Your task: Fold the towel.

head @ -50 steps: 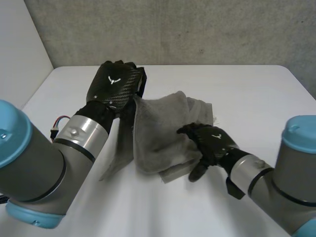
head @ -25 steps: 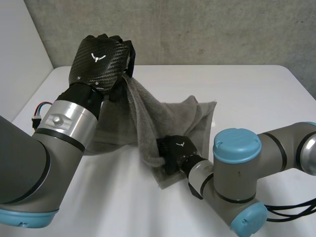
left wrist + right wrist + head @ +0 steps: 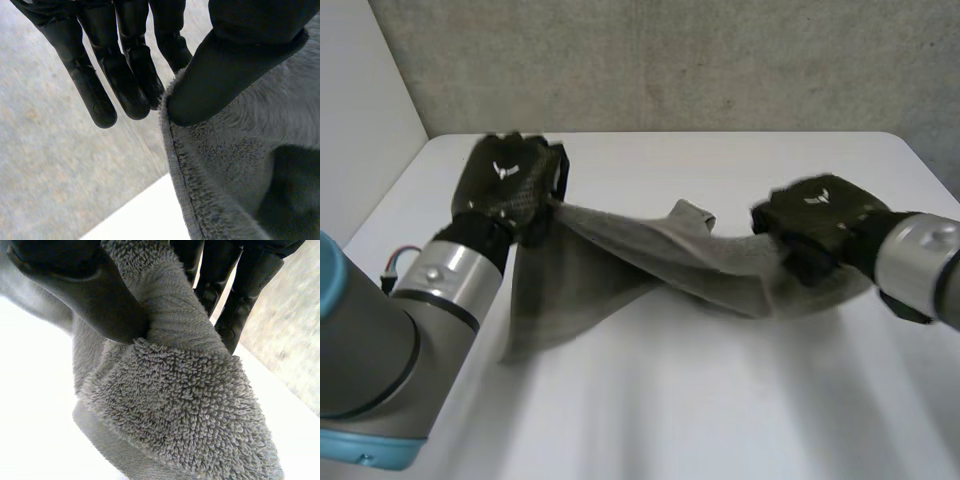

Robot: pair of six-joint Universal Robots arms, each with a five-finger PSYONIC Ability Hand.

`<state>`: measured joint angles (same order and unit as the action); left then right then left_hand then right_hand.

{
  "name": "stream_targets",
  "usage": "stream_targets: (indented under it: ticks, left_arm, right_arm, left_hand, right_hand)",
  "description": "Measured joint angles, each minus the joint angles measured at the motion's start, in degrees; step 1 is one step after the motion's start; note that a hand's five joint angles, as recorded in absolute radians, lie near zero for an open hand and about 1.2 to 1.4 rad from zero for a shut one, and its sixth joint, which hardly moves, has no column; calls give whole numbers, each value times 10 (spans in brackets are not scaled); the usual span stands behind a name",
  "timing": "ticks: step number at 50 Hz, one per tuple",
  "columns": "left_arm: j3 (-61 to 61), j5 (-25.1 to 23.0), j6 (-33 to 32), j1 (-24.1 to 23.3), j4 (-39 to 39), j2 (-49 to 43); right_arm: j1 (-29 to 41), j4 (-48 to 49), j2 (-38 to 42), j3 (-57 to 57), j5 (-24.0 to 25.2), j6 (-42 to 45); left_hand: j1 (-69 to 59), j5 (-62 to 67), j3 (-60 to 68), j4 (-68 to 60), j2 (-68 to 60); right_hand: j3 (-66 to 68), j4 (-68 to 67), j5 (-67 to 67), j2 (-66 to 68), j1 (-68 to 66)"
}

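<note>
Over the table [image 3: 720, 400], left robot hand [image 3: 510, 185] and right robot hand [image 3: 820, 225] pinch the towel [image 3: 650, 250], grips partly cloth-covered.

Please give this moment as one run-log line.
left hand: pinching towel edge | right hand: pinching towel's other end | towel: slung between hands, part hanging toward table
</note>
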<state>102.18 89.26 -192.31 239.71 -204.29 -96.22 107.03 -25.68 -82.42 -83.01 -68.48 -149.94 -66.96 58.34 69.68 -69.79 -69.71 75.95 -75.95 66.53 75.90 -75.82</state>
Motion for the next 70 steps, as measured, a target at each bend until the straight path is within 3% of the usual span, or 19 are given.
stream_targets:
  ticks: [7, 14, 19, 25, 29, 34, 38, 46, 52, 57, 64, 67, 70]
  left_arm:
    - [18, -1, -18, -5, 1, -56]
    - [-34, 0, -86, -8, -2, -140]
    - [-164, 6, -143, -3, -11, -183]
    - [-323, 25, -160, 19, -112, -167]
    - [-353, 38, -159, 35, -189, -128]
    - [-310, 42, -157, 45, -220, -97]
    - [-225, 34, -157, 49, -217, -83]
    - [-21, -28, -162, 53, -213, -73]
    - [74, -63, -164, 53, -211, -89]
    - [96, -67, -164, 53, -209, -123]
    - [92, -65, -162, 51, -207, -143]
    - [90, -65, -161, 48, -207, -142]
    - [88, -65, -159, 44, -207, -141]
  right_arm:
    - [-31, -99, 30, 8, 16, 97]
    - [-27, -21, 98, 74, 4, 90]
    - [-23, 143, 140, 170, -27, 73]
    - [-10, 453, 114, 215, -51, 39]
    - [-5, 528, 76, 202, -52, 2]
    - [-5, 454, 59, 184, -36, -36]
    - [-6, 327, 71, 171, -11, -49]
    - [-3, 151, 133, 143, 13, -49]
    - [-2, 102, 204, 117, 13, -41]
    - [-3, 79, 260, 106, 8, -13]
    - [-6, 63, 278, 98, -4, 43]
    - [-6, 60, 264, 91, -15, 58]
    - [-7, 59, 246, 79, -28, 66]
  left_hand:
    - [0, 0, 0, 0, 0]
    - [0, 0, 0, 0, 0]
    - [0, 0, 0, 0, 0]
    - [0, 0, 1, 0, 0]
    - [0, 0, 1, 0, 0]
    - [0, 0, 1, 0, 0]
    - [0, 0, 1, 0, 0]
    - [0, 0, 1, 0, 0]
    - [0, 0, 1, 0, 0]
    - [0, 0, 1, 0, 0]
    - [0, 0, 1, 0, 0]
    - [0, 0, 1, 0, 0]
    - [0, 0, 1, 0, 0]
  right_hand:
    - [0, 0, 0, 0, 0]
    - [0, -4, 0, 1, 0]
    - [3, -4, 0, 5, 0]
    - [7, -4, 0, 9, 0]
    - [7, -4, 2, 9, 0]
    - [7, -4, 6, 9, 0]
    - [7, -4, 7, 9, 0]
    - [7, -5, 7, 9, 0]
    - [7, -5, 8, 9, -1]
    - [7, -5, 8, 9, -1]
    - [-5, 5, -7, -4, 5]
    - [-165, 154, -165, -169, 162]
    - [-435, 432, -445, -443, 437]
